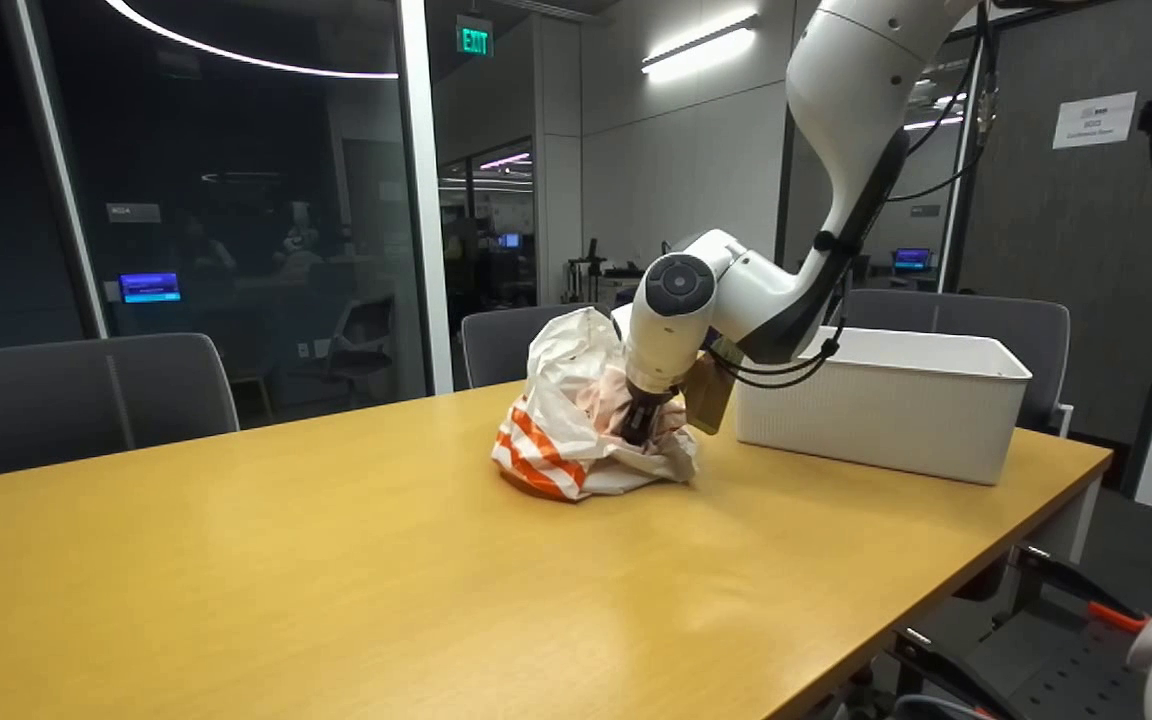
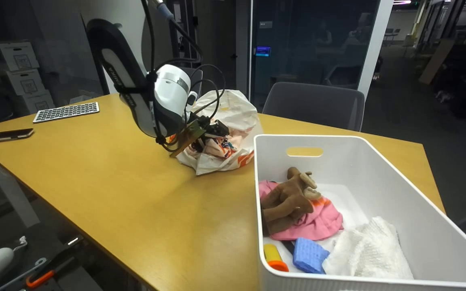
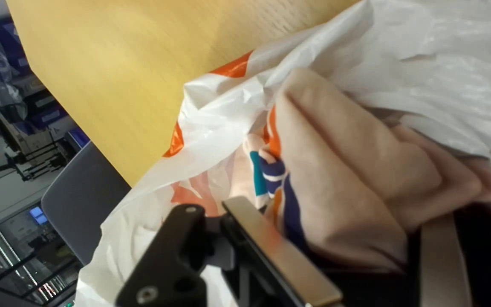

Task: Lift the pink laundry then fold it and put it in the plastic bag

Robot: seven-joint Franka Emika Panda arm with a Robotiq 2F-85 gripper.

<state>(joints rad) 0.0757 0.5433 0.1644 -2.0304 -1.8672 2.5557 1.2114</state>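
The pale pink laundry [image 3: 348, 166], with orange, navy and teal print, lies crumpled in the mouth of the white plastic bag [image 3: 433, 64] in the wrist view. The laundry also shows in both exterior views [image 1: 601, 400] [image 2: 221, 146]. The bag, with orange stripes, sits on the table in both exterior views [image 1: 561, 440] [image 2: 235, 109]. My gripper [image 3: 339, 213] points down into the bag mouth. Its fingers are shut, with laundry folds around them. The gripper also shows in both exterior views [image 1: 639, 430] [image 2: 206, 139], its tips partly hidden by cloth and bag.
A white bin [image 2: 403, 178] stands close to the bag, holding a brown plush toy [image 2: 291, 198], a brighter pink cloth [image 2: 324, 220], a blue item [image 2: 310, 255], a yellow-orange container [image 2: 274, 258] and a white cloth [image 2: 372, 250]. A keyboard [image 2: 67, 112] and phone [image 2: 9, 135] lie on the table [image 1: 336, 560].
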